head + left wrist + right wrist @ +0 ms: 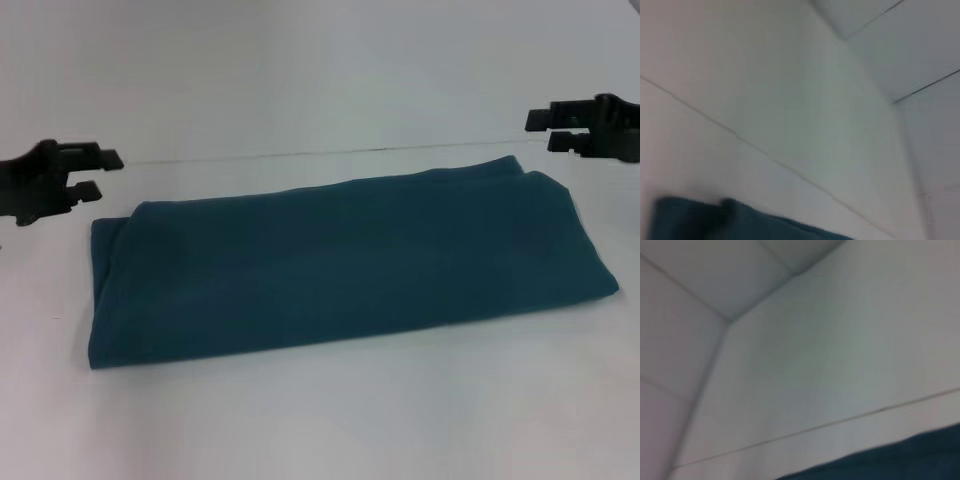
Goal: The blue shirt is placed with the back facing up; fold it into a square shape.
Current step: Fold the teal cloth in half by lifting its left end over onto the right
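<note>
While the blue shirt (340,265) lies folded on our white table (320,420), nothing sits around it. Our left gripper (95,172) and right gripper (548,130) hover off its ends, fingers apart, holding nothing.

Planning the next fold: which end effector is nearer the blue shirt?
Roughly equal; the left looks marginally nearer. The left end effector hovers just beyond the blue shirt's left end. The right end effector hangs above the far right corner. Neither touches it.

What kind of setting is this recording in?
Probably a lab folding bench: a plain white table, one folded blue shirt on it, left gripper and right gripper open at either end.
</note>
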Controlling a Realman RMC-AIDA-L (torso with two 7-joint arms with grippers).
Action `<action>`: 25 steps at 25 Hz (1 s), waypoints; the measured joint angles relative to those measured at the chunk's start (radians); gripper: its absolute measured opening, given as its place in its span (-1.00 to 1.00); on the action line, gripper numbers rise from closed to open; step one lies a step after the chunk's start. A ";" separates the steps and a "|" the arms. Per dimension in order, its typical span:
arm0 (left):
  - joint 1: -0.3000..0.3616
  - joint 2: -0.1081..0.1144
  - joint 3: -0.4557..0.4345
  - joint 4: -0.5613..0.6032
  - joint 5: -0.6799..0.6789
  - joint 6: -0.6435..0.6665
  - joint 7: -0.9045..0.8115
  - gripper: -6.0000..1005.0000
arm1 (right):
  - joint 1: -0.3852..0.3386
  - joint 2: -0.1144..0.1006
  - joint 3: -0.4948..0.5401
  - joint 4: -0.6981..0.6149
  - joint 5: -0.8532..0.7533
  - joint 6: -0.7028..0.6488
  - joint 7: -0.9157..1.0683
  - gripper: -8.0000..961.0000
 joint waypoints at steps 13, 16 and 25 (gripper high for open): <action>0.196 -0.088 -0.062 -0.085 -0.245 0.192 0.170 0.14 | -0.192 0.075 0.050 0.012 0.136 -0.283 -0.266 0.28; 0.204 -0.096 -0.061 -0.136 -0.270 0.193 0.212 0.14 | -0.217 0.090 0.059 0.014 0.137 -0.285 -0.289 0.28; 0.140 -0.124 -0.054 -0.229 -0.270 0.106 0.201 0.14 | -0.201 0.101 0.079 0.015 0.135 -0.239 -0.293 0.28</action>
